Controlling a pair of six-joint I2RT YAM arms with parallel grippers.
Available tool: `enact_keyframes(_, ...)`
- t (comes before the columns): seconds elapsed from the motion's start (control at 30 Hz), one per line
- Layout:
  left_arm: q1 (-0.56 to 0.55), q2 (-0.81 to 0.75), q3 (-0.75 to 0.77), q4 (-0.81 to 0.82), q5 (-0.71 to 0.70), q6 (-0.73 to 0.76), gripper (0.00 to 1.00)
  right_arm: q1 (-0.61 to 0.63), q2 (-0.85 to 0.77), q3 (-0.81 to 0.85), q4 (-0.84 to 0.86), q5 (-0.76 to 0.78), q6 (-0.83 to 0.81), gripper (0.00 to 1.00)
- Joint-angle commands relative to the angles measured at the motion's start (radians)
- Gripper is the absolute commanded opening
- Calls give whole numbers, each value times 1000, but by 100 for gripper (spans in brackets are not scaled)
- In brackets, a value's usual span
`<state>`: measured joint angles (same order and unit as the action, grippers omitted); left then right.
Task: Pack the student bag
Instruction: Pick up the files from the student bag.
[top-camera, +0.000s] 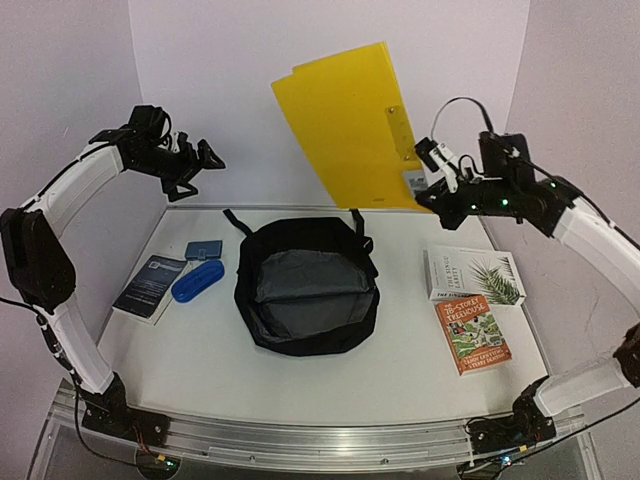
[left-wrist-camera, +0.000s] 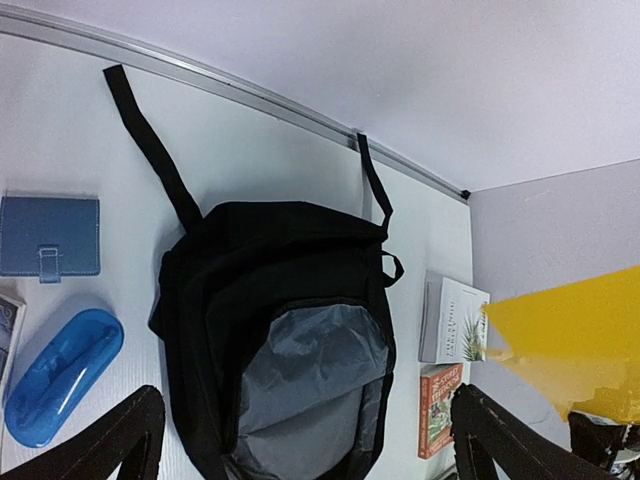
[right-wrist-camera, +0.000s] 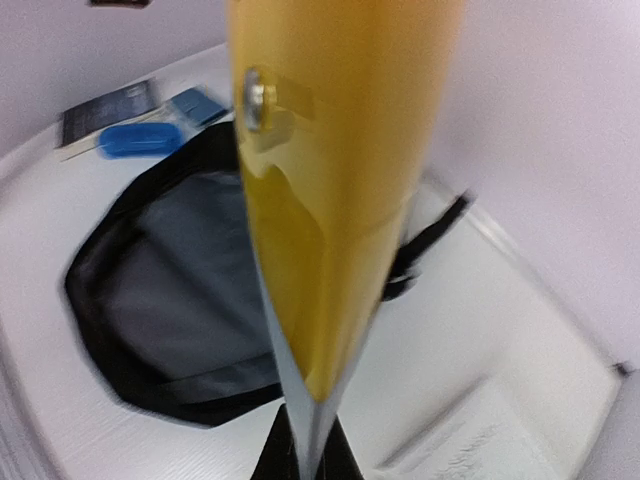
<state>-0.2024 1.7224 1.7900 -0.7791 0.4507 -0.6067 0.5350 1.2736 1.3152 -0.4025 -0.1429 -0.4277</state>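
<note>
The right jaws are closed tight on the lower corner of a yellow folder (top-camera: 345, 120), holding it upright in the air at the upper centre of the top view. That puts it above the far edge of the student bag (top-camera: 305, 285), seemingly so it can be lowered in edge first. The left jaws are spread as wide as they go and hold nothing. They hang high at the upper left, out of the folder's way.

The bag lies at the centre of the bench (top-camera: 400, 370), mouth open and grey lining showing, ready to take things. Two books (top-camera: 475, 300) wait at the right, and a blue case (top-camera: 197, 280), a blue wallet (top-camera: 203, 249) and a dark booklet (top-camera: 150, 285) at the left.
</note>
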Motion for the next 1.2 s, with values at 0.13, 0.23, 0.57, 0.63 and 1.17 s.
enact_keyframes(0.13,-10,-100,-156,188,108,-104,100,36,-30,-420,1180,533,-511,0)
enact_keyframes(0.23,-10,-120,-206,254,171,-132,100,36,39,-457,1399,617,-572,0)
enact_keyframes(0.57,-55,-161,-348,555,387,-268,100,34,141,-626,1839,447,-836,0)
enact_keyframes(0.63,-72,-155,-345,605,414,-296,100,34,152,-637,1856,418,-876,0)
enact_keyframes(1.17,-204,-77,-279,836,538,-492,100,34,323,-602,2048,407,-1055,0)
